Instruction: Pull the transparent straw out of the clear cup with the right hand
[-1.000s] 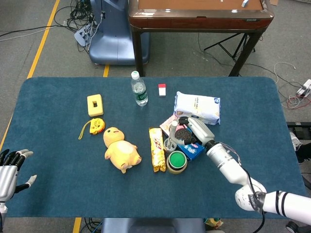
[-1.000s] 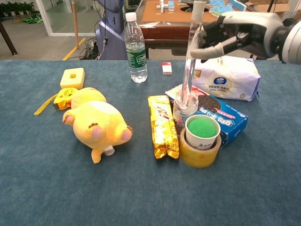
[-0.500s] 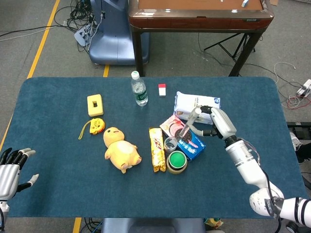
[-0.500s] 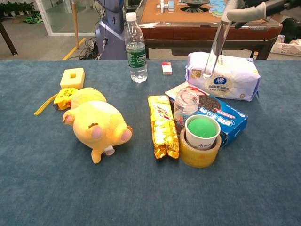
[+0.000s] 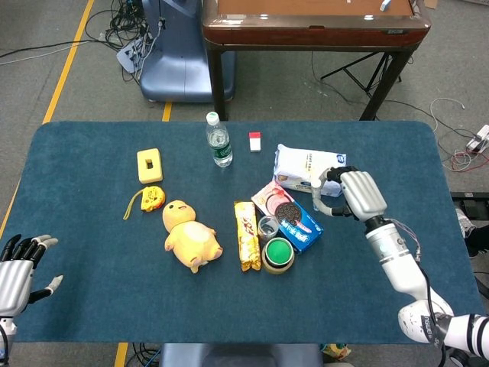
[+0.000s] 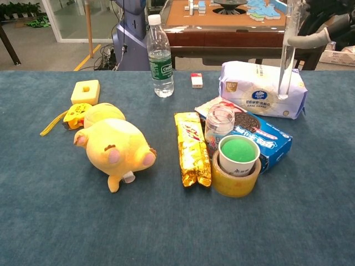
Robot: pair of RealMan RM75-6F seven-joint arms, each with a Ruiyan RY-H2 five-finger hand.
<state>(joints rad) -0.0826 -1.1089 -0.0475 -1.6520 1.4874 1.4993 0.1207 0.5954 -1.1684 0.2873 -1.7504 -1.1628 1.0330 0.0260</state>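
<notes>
The clear cup (image 5: 268, 227) (image 6: 219, 122) stands upright mid-table with nothing in it, between a snack bar and a blue cookie box. Up and to its right, my right hand (image 5: 354, 196) (image 6: 324, 26) holds the transparent straw (image 6: 287, 55) by its upper end. The straw hangs almost upright in the air, its lower tip in front of the white tissue pack (image 6: 263, 88), well clear of the cup. In the head view the straw is too faint to make out. At the table's front left corner my left hand (image 5: 18, 267) rests with fingers apart, holding nothing.
A tape roll with a green-topped cup (image 5: 278, 254) sits just in front of the clear cup. The cookie box (image 5: 296, 222) and snack bar (image 5: 246, 234) flank it. A water bottle (image 5: 218, 141), yellow plush (image 5: 191, 237), tape measure (image 5: 152, 199) and yellow block (image 5: 149, 164) lie further left.
The right hand has lifted the straw out of the cup and carried it up and to the right, over the tissue pack. The cup stayed put. The left hand has barely moved.
</notes>
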